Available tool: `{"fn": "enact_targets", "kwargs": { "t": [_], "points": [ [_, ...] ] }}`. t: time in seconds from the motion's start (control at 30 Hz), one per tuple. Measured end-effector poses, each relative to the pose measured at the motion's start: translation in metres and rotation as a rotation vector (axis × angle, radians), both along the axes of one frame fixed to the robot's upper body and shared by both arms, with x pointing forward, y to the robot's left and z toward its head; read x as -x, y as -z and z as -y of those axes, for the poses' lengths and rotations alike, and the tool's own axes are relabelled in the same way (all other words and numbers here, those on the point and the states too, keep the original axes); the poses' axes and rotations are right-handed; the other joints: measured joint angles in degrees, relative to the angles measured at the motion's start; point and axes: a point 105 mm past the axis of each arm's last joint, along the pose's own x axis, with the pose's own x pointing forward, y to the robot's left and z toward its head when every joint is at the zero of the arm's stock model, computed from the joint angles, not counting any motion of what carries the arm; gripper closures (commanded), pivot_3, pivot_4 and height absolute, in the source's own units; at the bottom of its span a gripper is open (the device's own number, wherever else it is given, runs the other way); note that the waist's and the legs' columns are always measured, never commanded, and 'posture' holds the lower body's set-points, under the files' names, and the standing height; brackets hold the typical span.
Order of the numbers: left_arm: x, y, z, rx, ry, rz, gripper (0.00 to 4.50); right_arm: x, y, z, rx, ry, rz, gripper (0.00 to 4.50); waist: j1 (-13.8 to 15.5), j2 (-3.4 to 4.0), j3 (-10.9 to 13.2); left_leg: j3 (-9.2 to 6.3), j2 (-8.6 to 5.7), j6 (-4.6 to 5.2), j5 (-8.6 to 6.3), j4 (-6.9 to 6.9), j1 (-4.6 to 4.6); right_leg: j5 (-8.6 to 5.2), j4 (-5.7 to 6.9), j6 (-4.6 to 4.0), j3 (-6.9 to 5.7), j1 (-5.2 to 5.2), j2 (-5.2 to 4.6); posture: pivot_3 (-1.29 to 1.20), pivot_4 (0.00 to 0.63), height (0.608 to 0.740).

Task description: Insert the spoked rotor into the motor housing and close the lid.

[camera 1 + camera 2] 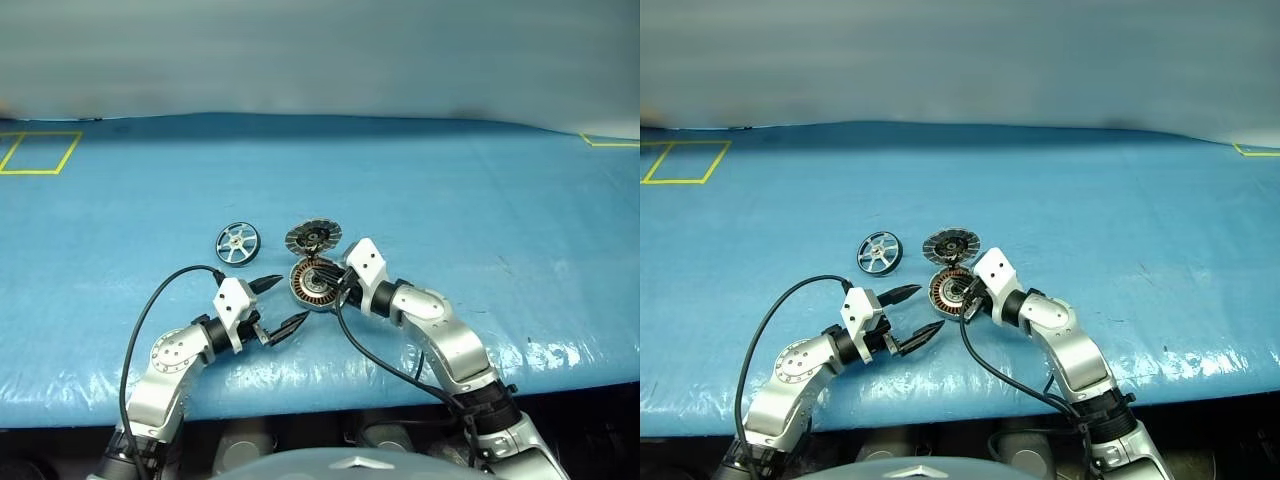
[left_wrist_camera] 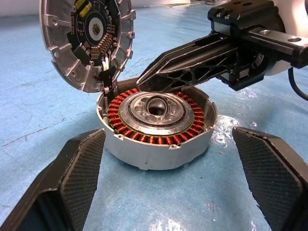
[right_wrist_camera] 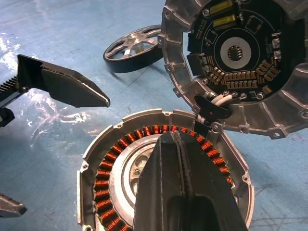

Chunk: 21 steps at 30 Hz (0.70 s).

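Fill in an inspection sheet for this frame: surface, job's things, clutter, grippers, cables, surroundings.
Surface: blue sheet over the table, glossy at the near edge.
Job's things: rotor lies apart, left of the housing; housing is empty, windings exposed; lid stands open.
Clutter: nothing seen.
Grippers: left gripper open, beside the housing, empty; right gripper shut, empty, tips over the housing.
Cables: a black cable loops along each arm.
Surroundings: yellow tape squares at the far corners.

blue table [image 1: 480, 200], spoked rotor [image 1: 237, 243], open motor housing [image 1: 312, 283] lying on it
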Motion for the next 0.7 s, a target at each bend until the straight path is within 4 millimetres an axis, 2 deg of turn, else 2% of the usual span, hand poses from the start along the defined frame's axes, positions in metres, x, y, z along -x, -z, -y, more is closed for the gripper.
{"fn": "enact_targets", "kwargs": {
  "t": [0.47, 0.7],
  "points": [
    [-0.0003, -0.0006, 0.0006, 0.003, 0.001, 0.001, 0.00, -0.0023, 0.0059, -0.0006, 0.101, -0.006, 0.063, 4.49, 0.0, 0.00, 0.0, 0.01, 0.01, -0.01, 0.00, 0.01, 0.04, -0.01, 0.00, 0.01, 0.00, 0.03, 0.00, 0.00, 0.150, 0.740],
    [-0.0005, -0.0008, 0.0009, 0.004, 0.001, 0.002, 0.00, -0.0019, 0.0081, -0.0044, 0.216, -0.045, 0.147, 4.49, 0.0, -0.02, -0.1, 0.00, 0.02, -0.02, 0.01, 0.02, 0.16, -0.04, 0.02, 0.06, -0.01, 0.10, 0.00, 0.00, 0.150, 0.740]
  ]
}}
